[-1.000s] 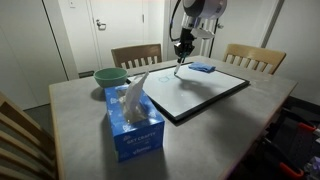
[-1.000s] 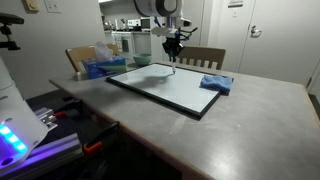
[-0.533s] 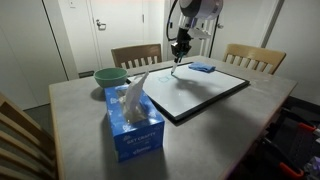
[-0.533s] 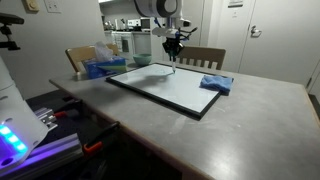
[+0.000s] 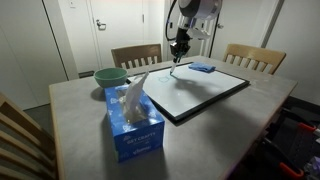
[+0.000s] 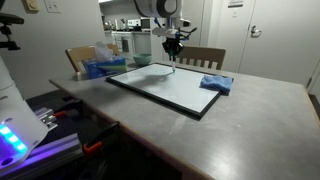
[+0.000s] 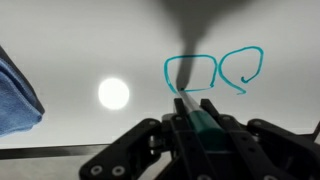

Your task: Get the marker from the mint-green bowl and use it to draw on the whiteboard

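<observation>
My gripper [image 5: 180, 49] hangs over the far end of the whiteboard [image 5: 200, 93], shut on the marker [image 5: 177, 67], which points down at the board. In the wrist view the marker [image 7: 198, 118] sits between the fingers, its tip by a teal rounded square [image 7: 190, 73] and a second teal loop [image 7: 242, 68] drawn on the whiteboard [image 7: 90, 60]. The mint-green bowl [image 5: 110, 76] stands near the back chair, behind the tissue box; I see nothing in it. In an exterior view the gripper [image 6: 174, 44] holds the marker [image 6: 174, 64] above the whiteboard [image 6: 170, 88].
A blue tissue box [image 5: 133, 122] stands at the front of the table. A folded blue cloth lies on the board's far corner and shows in the wrist view [image 7: 15, 95]. Wooden chairs [image 5: 136, 55] stand behind the table. A black stand [image 6: 55, 115] is beside it.
The gripper with the marker has barely shifted to the left over the board; nothing else has moved.
</observation>
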